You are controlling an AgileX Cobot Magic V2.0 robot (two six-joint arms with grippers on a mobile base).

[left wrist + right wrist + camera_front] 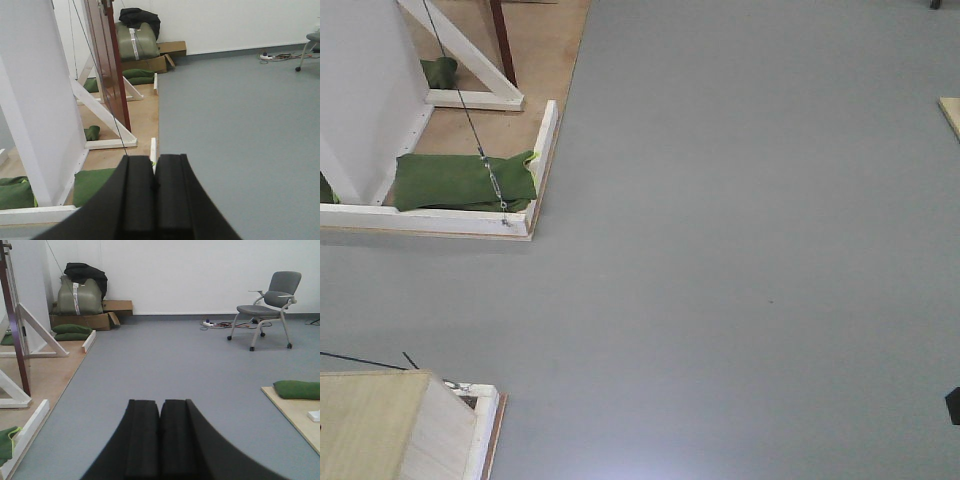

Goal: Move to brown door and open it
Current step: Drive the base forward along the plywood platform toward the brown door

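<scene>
Looking down through the front view, you had mostly bare grey floor (740, 250) ahead. A green sandbag (465, 180) lay inside the white base frame (440, 222) at upper left, and a thin wire (470, 125) ran down to that frame's corner. Neither gripper showed there.

In the left wrist view, the left gripper (154, 167) had its fingers pressed together on nothing. The brown door (110, 70) stood upright ahead and to the left, nearly edge-on, behind the wire and a white brace (105, 117). I could not make out its handle.

In the right wrist view, the right gripper (160, 407) was likewise closed and empty. The door's edge showed only at far left, and a chair (270, 305) sat well off to the right.

My worry was that driving straight at the door could bump your base into the frame or snag an arm on the wire, since both lay between you and it. The closed fingers would also need parting before any handle.
</scene>
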